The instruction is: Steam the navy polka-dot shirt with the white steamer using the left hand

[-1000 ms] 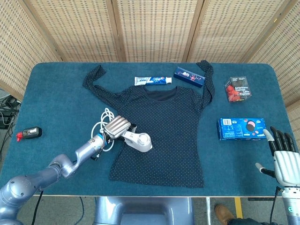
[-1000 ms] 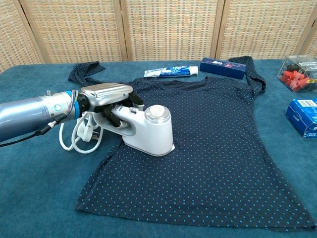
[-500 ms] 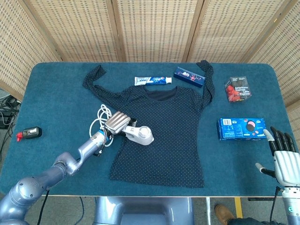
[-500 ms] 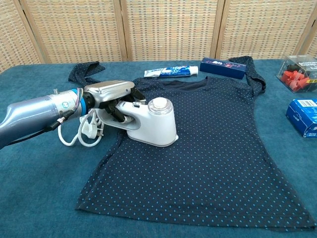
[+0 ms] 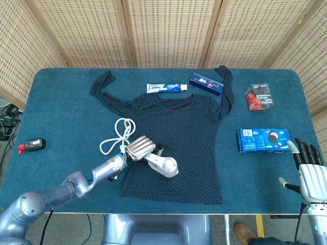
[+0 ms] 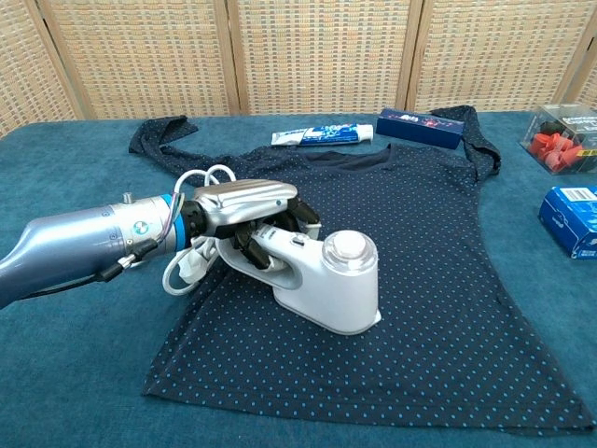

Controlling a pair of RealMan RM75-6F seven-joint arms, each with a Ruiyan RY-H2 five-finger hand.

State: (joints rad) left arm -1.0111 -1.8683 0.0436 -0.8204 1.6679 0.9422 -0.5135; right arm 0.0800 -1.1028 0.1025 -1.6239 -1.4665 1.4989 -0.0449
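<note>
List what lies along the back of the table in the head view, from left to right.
Shirt's left sleeve end → toothpaste tube → dark blue box → clear box of red items.

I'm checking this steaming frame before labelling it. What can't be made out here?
- Soleplate of the white steamer: hidden in both views, it faces down on the navy polka-dot shirt.
- Steam: none visible, so on or off is unknown.
- Left hand fingers: mostly tucked around the handle in the chest view.
- Right hand: absent from the chest view.
- Red packet: cut off by the chest view's right edge.
</note>
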